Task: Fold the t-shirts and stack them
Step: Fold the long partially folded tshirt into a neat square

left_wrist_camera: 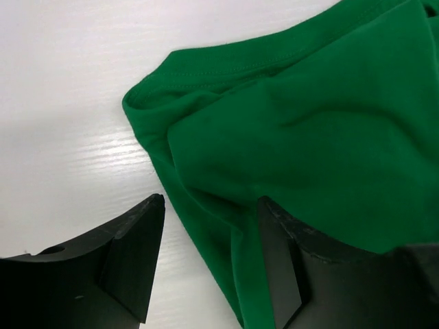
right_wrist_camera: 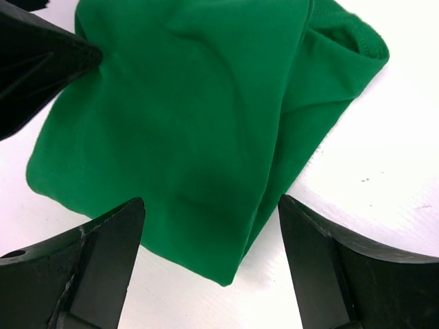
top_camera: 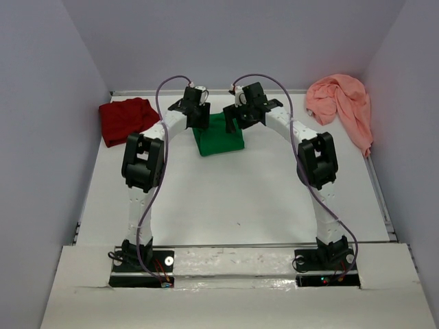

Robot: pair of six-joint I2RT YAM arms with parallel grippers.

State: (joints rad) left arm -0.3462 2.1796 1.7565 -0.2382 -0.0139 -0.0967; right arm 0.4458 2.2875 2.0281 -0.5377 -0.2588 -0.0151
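Note:
The bright green t-shirt (top_camera: pixel 221 139) lies folded into a small block at the back middle of the table. My left gripper (top_camera: pixel 201 122) hovers over its left edge. Its jaws are open in the left wrist view (left_wrist_camera: pixel 211 200), with the green shirt's (left_wrist_camera: pixel 309 137) folded edge running under the gap, not pinched. My right gripper (top_camera: pixel 233 125) is at the shirt's right side, open (right_wrist_camera: pixel 211 201) above a corner of the green shirt (right_wrist_camera: pixel 185 123). The dark red t-shirt (top_camera: pixel 125 118) lies folded at the back left. The salmon-pink t-shirt (top_camera: pixel 343 106) is bunched at the back right.
The white table (top_camera: pixel 240 199) is closed in by grey walls at the back and both sides. Both arms arch over it, elbows at the left (top_camera: pixel 143 161) and right (top_camera: pixel 317 161). A finger of the left gripper (right_wrist_camera: pixel 41 62) shows in the right wrist view.

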